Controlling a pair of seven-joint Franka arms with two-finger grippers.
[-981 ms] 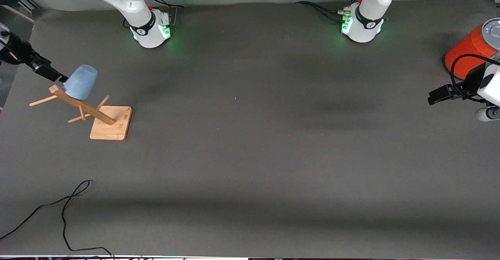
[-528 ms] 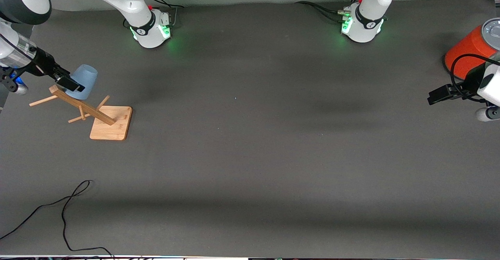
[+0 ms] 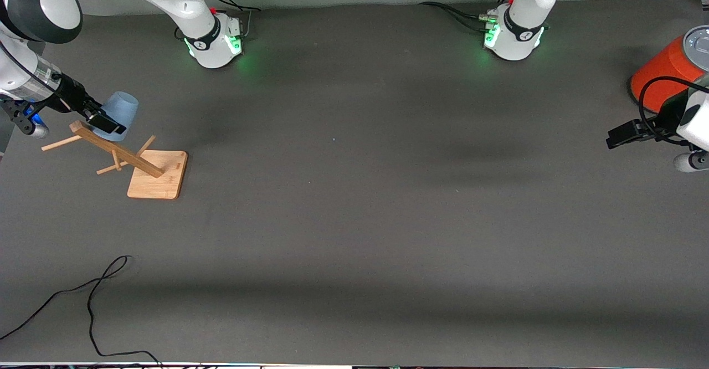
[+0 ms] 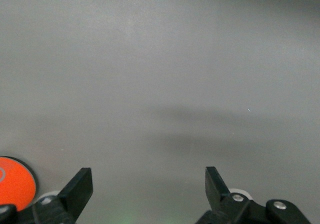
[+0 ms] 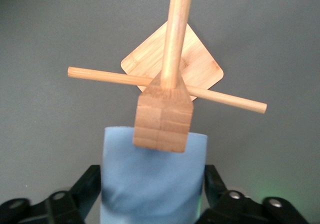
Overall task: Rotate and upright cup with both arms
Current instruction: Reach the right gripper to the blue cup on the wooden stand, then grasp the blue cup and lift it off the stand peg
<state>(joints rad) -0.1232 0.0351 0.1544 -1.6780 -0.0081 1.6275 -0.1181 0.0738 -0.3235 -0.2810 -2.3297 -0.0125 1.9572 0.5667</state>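
At the wooden rack, the right hand has closed in around the cup, fingers open either side, ungripped; the left hand waits open over bare tabletop.

The cup looks matte plastic, the rack pale smooth wood (grain visible), the table matt.

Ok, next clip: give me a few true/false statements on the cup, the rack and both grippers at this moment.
1. The cup hangs upside down on the wooden rack. True.
2. The right gripper brackets the cup, fingers open. True.
3. The left gripper holds the cup. False: it is open and empty, beside the orange-red can.
4. The cup stands upright on the table. False: it is on a rack peg.
5. The rack has tipped over. False: its base lies flat.
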